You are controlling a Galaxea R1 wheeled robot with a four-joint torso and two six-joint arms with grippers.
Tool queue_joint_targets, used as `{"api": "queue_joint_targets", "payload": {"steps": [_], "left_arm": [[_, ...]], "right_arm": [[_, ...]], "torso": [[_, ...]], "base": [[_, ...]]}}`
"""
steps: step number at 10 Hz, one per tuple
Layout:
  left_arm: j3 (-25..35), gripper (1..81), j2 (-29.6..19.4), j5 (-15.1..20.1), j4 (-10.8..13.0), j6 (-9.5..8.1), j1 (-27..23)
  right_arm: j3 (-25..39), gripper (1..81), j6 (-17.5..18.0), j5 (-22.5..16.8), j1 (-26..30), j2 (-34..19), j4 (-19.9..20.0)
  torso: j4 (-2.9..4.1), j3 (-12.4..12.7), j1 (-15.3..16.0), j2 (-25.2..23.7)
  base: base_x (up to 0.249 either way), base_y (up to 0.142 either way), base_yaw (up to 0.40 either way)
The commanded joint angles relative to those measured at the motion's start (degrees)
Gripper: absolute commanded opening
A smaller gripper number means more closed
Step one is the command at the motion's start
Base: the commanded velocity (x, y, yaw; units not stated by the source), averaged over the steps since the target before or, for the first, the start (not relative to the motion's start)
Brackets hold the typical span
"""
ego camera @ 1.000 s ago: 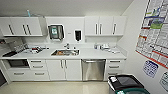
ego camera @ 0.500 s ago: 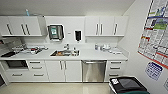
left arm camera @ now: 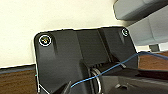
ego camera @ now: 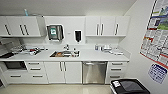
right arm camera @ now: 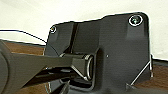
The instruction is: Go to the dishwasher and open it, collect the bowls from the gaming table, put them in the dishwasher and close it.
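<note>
I am facing the kitchenette, and the dishwasher (ego camera: pixel 94 72) sits shut under the counter (ego camera: pixel 100 56), ahead of me and well out of my jaws' reach. Whether my jaws stand open or closed I cannot tell. To do this approach well, I judge I should square up on its bar handle (ego camera: pixel 94 63), steer clear of the black bin (ego camera: pixel 130 86), and stop with room for the door to drop.

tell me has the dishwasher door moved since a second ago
No. The dishwasher is shut, its steel front flush with the white cabinet doors beside it, as before. The whole picture shifted slightly, which is the camera moving.
</note>
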Motion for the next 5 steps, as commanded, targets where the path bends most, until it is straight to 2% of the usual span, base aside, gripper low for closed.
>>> {"api": "queue_joint_targets", "payload": {"steps": [1, 5], "left_arm": [[0.66, 81.1, -1.16, 2.64, 0.24, 0.14, -2.97], [0.66, 81.1, -1.16, 2.64, 0.15, 0.14, -2.97]], "right_arm": [[0.89, 81.1, -0.11, -2.69, 2.43, -1.15, -0.09], [0.88, 81.1, -0.11, -2.69, 2.35, -1.15, -0.09]], "torso": [[0.00, 0.00, 0.00, 0.00], [0.00, 0.00, -0.02, 0.00]], "base": [[0.102, 0.000, 0.000], [0.111, 0.000, 0.000]]}}
